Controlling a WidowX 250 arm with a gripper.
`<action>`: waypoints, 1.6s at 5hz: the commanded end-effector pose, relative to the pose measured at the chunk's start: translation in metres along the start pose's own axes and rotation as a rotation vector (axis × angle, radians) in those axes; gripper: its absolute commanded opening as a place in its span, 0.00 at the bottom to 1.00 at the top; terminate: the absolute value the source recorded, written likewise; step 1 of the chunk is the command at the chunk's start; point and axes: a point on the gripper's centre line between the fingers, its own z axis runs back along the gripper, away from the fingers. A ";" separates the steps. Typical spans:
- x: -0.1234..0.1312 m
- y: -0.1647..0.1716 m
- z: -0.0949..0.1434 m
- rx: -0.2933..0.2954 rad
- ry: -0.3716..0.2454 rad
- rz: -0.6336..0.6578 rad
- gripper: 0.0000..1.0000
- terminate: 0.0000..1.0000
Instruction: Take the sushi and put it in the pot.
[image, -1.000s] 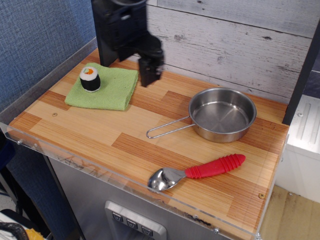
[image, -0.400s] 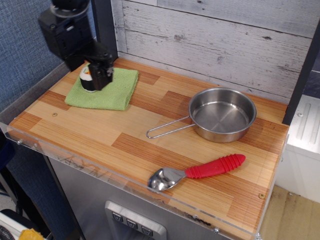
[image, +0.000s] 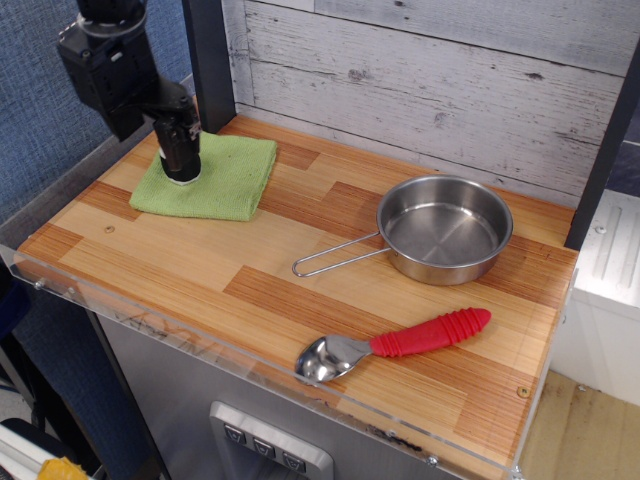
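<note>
The claw (image: 181, 165) stands down on the green cloth (image: 225, 180) and covers the sushi (image: 182, 178) almost wholly, only a dark sliver at its foot showing; whether its jaws press the roll cannot be told; the arm (image: 110, 70) is cut off by the top edge; the table (image: 250, 270) runs past the bottom edge at its near right corner.

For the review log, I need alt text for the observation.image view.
A black tool reaches down onto a green cloth at the back left of a wooden table, covering the sushi's spot. An empty steel pot sits to the right, a red-handled spoon in front.
</note>
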 end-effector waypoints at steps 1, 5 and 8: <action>-0.013 -0.026 -0.011 -0.013 0.018 0.044 1.00 0.00; -0.034 -0.022 -0.061 0.043 -0.024 0.079 1.00 0.00; -0.035 0.002 -0.054 0.046 0.003 0.052 0.00 0.00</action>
